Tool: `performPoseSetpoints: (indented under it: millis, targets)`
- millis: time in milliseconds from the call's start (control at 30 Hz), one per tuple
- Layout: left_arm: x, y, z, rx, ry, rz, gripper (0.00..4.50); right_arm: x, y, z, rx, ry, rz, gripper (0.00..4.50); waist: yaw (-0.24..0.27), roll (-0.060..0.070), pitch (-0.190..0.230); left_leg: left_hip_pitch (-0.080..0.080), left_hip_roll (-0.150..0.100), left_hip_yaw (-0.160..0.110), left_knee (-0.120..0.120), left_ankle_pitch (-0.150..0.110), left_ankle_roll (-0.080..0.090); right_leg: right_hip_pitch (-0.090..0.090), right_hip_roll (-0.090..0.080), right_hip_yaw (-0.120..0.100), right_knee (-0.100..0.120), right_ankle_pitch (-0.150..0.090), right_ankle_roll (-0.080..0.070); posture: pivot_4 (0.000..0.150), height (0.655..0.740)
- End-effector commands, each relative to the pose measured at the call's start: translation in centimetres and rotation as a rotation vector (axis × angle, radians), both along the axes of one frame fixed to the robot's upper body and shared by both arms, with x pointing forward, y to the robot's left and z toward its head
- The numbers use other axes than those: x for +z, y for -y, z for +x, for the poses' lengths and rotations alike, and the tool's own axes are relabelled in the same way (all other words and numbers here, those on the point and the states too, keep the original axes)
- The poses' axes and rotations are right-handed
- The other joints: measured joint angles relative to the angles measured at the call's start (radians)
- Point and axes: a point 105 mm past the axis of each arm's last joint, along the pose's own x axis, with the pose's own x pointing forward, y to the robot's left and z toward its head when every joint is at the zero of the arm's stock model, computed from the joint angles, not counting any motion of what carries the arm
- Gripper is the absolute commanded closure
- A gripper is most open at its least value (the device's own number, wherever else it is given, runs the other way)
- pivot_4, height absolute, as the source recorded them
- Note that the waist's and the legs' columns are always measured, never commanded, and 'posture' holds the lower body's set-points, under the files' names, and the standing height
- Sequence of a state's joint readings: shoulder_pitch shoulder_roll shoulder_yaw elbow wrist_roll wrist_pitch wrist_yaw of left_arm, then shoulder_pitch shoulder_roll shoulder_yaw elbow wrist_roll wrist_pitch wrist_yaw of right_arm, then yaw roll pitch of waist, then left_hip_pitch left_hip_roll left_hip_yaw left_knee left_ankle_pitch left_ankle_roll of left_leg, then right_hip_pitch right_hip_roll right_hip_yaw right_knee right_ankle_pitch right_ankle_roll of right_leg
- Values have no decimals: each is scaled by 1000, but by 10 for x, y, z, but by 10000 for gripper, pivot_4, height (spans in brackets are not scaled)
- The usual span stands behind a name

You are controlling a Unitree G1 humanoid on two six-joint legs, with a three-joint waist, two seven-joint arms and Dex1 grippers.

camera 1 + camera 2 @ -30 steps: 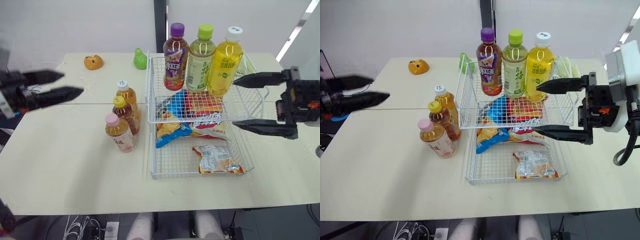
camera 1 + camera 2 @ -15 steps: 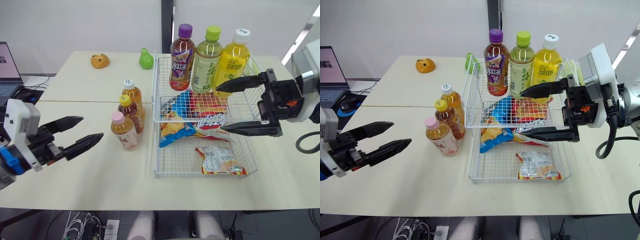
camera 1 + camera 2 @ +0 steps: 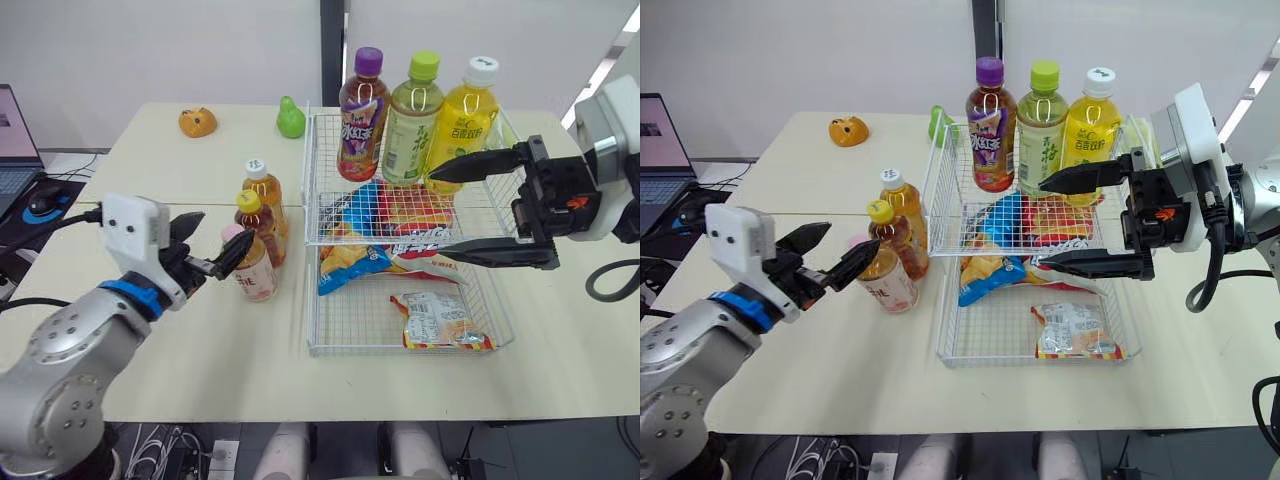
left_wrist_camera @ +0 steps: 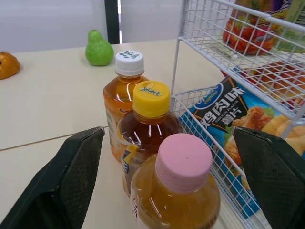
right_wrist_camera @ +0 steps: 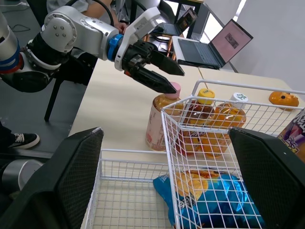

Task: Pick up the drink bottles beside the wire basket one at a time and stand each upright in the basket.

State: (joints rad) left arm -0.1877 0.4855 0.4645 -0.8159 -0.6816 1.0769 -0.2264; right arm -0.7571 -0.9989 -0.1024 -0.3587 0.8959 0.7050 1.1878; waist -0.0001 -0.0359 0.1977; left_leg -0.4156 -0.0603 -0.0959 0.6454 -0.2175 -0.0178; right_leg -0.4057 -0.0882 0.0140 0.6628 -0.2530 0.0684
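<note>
A pink-capped bottle point(image 4: 176, 195), a yellow-capped bottle point(image 4: 147, 133) and a white-capped bottle point(image 4: 119, 95), all amber, are being shown left of a white basket point(image 3: 400, 350).

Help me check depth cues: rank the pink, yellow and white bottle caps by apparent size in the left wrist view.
Largest first:
round pink plastic cap
round yellow plastic cap
round white plastic cap
Nearness causes this; true sizes may match.

White-coated metal wire basket point(image 3: 345, 320), glossy clear plastic pink-capped bottle point(image 4: 176, 193), matt smooth table point(image 3: 200, 370)

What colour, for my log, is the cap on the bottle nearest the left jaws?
Pink cap, clearest in the left wrist view.
</note>
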Motion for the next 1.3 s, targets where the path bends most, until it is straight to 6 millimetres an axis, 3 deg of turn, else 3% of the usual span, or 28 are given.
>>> performPoseSetpoints:
  millis: [33,133,200,500,633,767,933,1100,1200,1300]
  targets:
    - [6,6,1,36,56,24,258,10,2,-6,-4,59,11,0,0,0,0,0,0,0,0,0,0,0,0,0,0,0,0,1500,7400]
    - [2,13,4,32,56,3,258,10,2,-7,-3,60,13,0,0,0,0,0,0,0,0,0,0,0,0,0,0,0,0,1500,7400]
    - [1,14,6,38,56,0,4200,10,2,-7,-3,60,14,0,1,0,0,0,0,0,0,0,0,0,0,0,0,0,0,1500,7400]
    - [-6,16,10,70,41,-16,31511,11,4,-9,-11,65,18,0,0,0,0,0,0,0,0,0,0,0,0,0,0,0,0,1500,7400]
    - [-6,18,6,64,47,-21,31468,12,4,-8,-19,71,23,0,1,0,0,0,0,0,0,0,0,0,0,0,0,0,0,1500,7400]
    - [9,21,-2,14,102,11,31468,14,6,-6,-33,81,26,0,1,0,0,0,0,0,0,0,0,0,0,0,0,0,0,1500,7400]
    - [47,19,-14,-93,195,93,31468,16,13,-3,-75,90,27,0,0,0,0,-1,0,-1,0,0,0,-1,0,-1,0,0,0,1500,7400]
    - [102,6,-17,-254,251,79,31468,19,21,0,-135,91,58,0,1,0,0,-1,0,-2,0,0,0,0,1,-3,-1,0,0,1500,7400]
    - [152,-12,-16,-294,300,32,31468,24,28,2,-184,98,77,0,-1,-2,1,-1,0,-2,0,0,0,0,1,-3,-1,0,0,1500,7400]
    - [184,-5,-20,-430,296,-2,31468,24,35,6,-233,113,64,0,-4,-2,1,-1,0,-2,-1,0,0,0,2,-3,-1,0,0,1500,7400]
